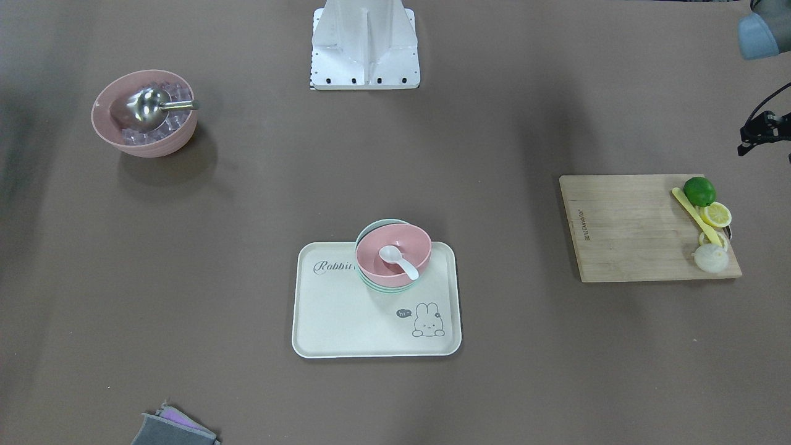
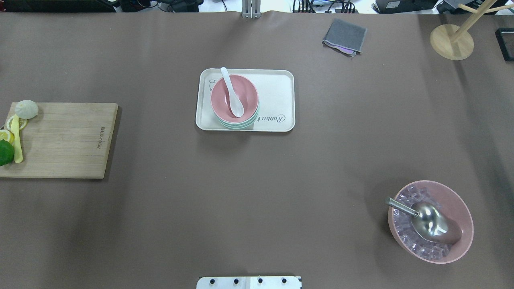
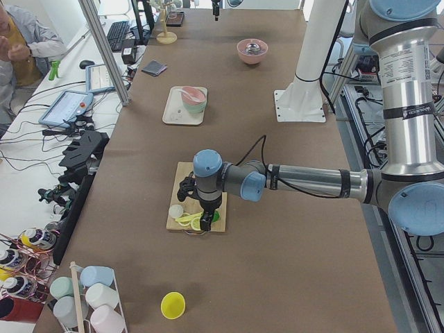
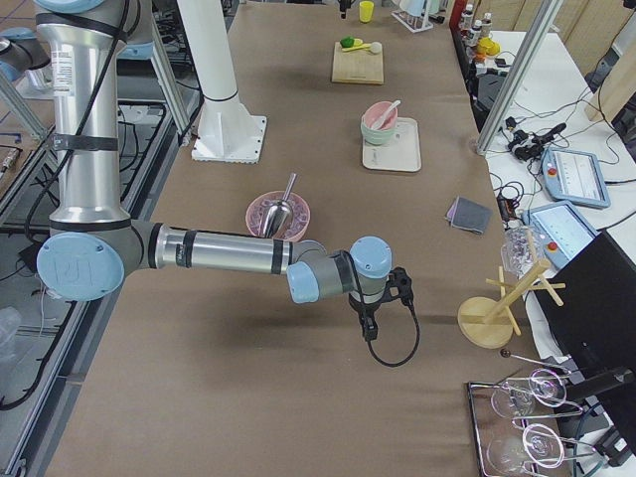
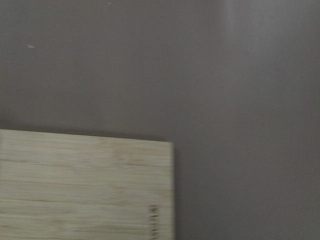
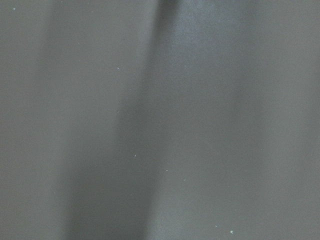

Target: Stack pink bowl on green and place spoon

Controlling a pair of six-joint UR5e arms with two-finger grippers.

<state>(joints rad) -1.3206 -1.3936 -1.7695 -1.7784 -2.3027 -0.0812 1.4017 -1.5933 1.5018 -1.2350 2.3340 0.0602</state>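
Note:
The small pink bowl (image 1: 401, 241) sits nested on the mint-green bowls (image 1: 384, 288) on a cream rabbit tray (image 1: 346, 321). The white spoon (image 1: 398, 259) lies in the pink bowl with its handle over the rim. The stack also shows in the overhead view (image 2: 241, 86). My left gripper (image 3: 206, 220) hangs over the fruit end of the cutting board, far from the tray. My right gripper (image 4: 370, 328) hangs over bare table beyond the ice bowl. I cannot tell whether either one is open or shut.
A larger ribbed pink bowl (image 2: 461, 208) holds ice and a metal scoop (image 2: 425, 218). A wooden cutting board (image 2: 64, 140) carries a lime (image 1: 699, 190), lemon slices and a yellow utensil. A grey cloth (image 2: 345, 36) and a wooden stand (image 2: 451, 40) lie at the far edge.

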